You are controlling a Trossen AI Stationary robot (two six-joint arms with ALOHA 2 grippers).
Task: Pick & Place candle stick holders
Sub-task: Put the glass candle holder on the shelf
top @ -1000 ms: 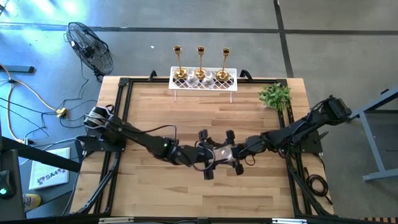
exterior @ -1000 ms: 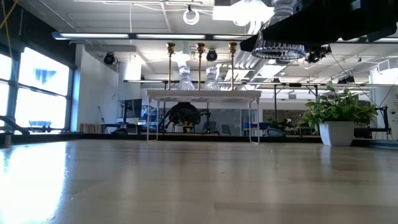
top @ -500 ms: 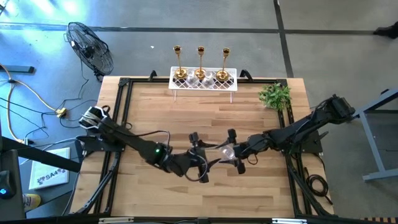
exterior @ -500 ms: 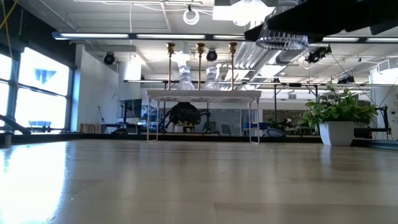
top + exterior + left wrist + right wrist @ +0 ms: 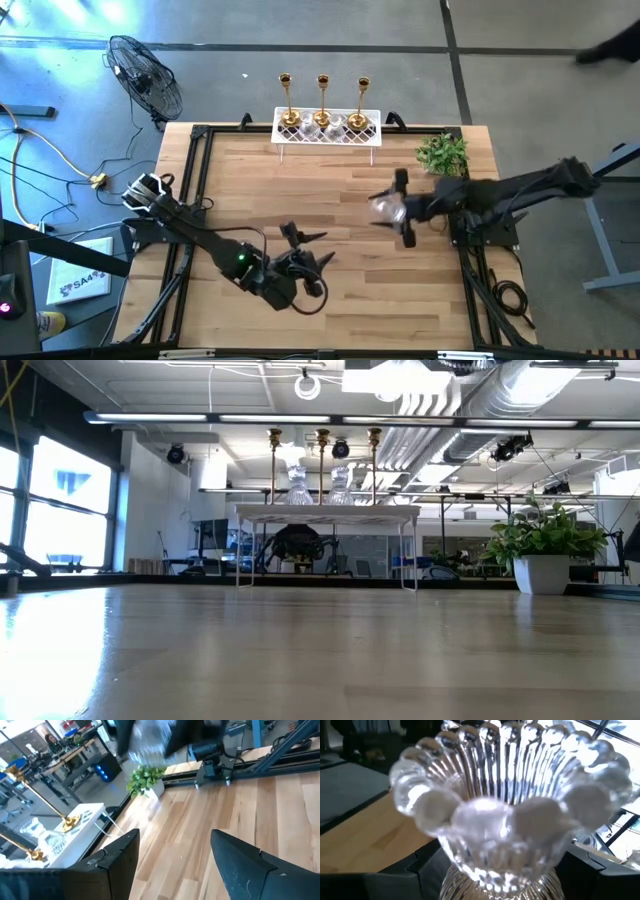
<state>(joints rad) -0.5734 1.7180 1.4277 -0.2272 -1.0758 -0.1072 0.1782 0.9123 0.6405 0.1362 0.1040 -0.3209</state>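
Note:
My right gripper (image 5: 398,209) is shut on a clear ribbed glass candle stick holder (image 5: 384,207), held above the table right of centre; the holder fills the right wrist view (image 5: 500,815). My left gripper (image 5: 306,248) is open and empty over the near middle of the table; its fingers show apart in the left wrist view (image 5: 175,865). Three gold holders (image 5: 322,98) and two glass holders (image 5: 320,483) stand by their bases on the white lattice rack (image 5: 328,136) at the far edge. My right gripper pinches the glass holder's ribbed body (image 5: 470,885), just below its flared scalloped end (image 5: 505,775), between its two fingers (image 5: 422,865). The fingers come level from the table's right side. The holder is lifted clear of the table.
A small green plant in a white pot (image 5: 443,153) stands at the far right, close to my right arm. A black frame (image 5: 196,160) runs along the table's edges. A fan (image 5: 145,75) and cables lie on the floor beyond the left side.
My right gripper has risen and gone toward the table's right and far edges, carrying the glass holder clear of the table. My left gripper has drawn back from the holder toward the near left.

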